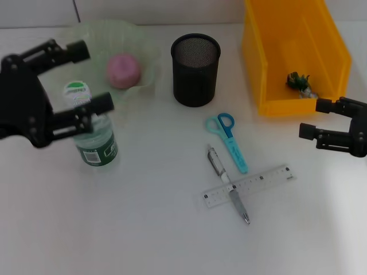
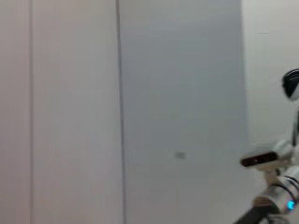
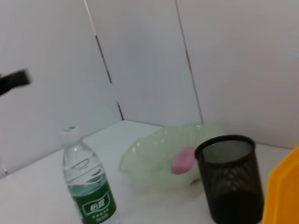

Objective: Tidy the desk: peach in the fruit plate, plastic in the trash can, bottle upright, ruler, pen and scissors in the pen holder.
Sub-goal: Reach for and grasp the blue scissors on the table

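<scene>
- On the white desk (image 1: 143,229), we see the scissors (image 1: 228,140), pen (image 1: 228,184) and ruler (image 1: 248,186) lying before the pen holder (image 1: 195,69).
- The right gripper (image 1: 315,119), spread and empty, is nearer to them; the left gripper (image 1: 94,77) is spread in the air, clear of the upright bottle (image 1: 92,134).

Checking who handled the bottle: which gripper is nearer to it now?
Left. The left gripper hangs open in the air, clear of the upright bottle's cap, while the right gripper sits open far across the desk, beside the trash can.
</scene>
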Controlling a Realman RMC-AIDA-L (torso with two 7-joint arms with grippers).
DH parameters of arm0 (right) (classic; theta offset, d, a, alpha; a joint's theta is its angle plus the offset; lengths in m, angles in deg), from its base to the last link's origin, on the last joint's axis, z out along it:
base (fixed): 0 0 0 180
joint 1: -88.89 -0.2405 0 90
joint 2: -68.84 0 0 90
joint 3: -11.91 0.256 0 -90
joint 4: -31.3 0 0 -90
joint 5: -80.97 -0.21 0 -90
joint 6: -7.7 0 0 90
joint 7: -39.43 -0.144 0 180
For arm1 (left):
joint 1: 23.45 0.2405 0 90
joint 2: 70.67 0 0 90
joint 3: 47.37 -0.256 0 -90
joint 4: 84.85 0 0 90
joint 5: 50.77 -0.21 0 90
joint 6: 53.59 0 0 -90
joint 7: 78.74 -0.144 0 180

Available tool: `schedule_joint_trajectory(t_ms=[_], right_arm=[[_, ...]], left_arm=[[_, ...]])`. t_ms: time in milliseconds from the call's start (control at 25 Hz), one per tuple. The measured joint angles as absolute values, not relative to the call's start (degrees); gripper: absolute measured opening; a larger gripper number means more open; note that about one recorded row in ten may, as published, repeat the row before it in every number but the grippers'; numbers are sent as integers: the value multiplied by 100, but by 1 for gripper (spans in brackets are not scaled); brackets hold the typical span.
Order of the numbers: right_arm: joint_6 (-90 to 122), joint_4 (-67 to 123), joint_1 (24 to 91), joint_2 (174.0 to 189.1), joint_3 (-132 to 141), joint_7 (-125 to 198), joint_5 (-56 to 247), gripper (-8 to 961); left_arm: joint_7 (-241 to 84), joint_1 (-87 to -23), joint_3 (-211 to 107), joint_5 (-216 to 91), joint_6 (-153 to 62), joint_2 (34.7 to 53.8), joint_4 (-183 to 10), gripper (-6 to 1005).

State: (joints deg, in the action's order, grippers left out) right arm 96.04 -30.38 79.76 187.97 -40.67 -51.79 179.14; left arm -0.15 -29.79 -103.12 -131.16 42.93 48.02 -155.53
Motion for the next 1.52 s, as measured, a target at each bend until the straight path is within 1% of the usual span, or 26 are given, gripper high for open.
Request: schedule_joint_trajectory(t_ms=[40, 120, 200, 320, 360, 400, 680, 800, 1000, 1520], right_arm=[[9610, -3172, 7974, 18792, -4036, -5342, 17947, 845], [9621, -3584, 7968, 18789, -4003, -5803, 18147, 845], [9669, -4127, 7916, 18788, -4004, -6367, 18483, 845], [9927, -4876, 7686, 18789, -4000, -7318, 19178, 846], [10227, -5375, 7397, 18789, -4001, -8150, 19782, 846], [10227, -5375, 7397, 18789, -4001, -8150, 19782, 846], [11173, -6416, 6025, 18800, -4444, -10514, 21785, 844], [11158, -6373, 5598, 18791, -4934, -11233, 22316, 843], [10932, -6000, 5159, 18814, -5848, -12025, 22913, 841], [9569, -4278, 4690, 18865, -7117, -12975, 23110, 840]], left_arm=[[-15, -2979, -10312, -13116, 4293, 4802, -15553, 804], [-962, -3035, -11054, -13007, 4757, 4802, -14517, 803], [-1364, -3056, -11337, -13048, 4747, 4790, -14154, 802], [-2228, -3148, -11705, -13101, 4690, 4790, -13238, 801], [-2228, -3148, -11705, -13101, 4690, 4790, -13238, 801], [-2439, -3182, -11740, -13102, 4666, 4788, -12956, 801], [-2521, -3423, -11717, -13662, 4248, 4775, -12322, 800], [-2501, -3444, -11724, -13742, 4170, 4778, -12310, 800], [-2299, -3549, -11775, -14127, 3967, 4809, -12286, 800], [-2234, -3577, -11830, -14141, 3708, 4806, -12272, 800]])
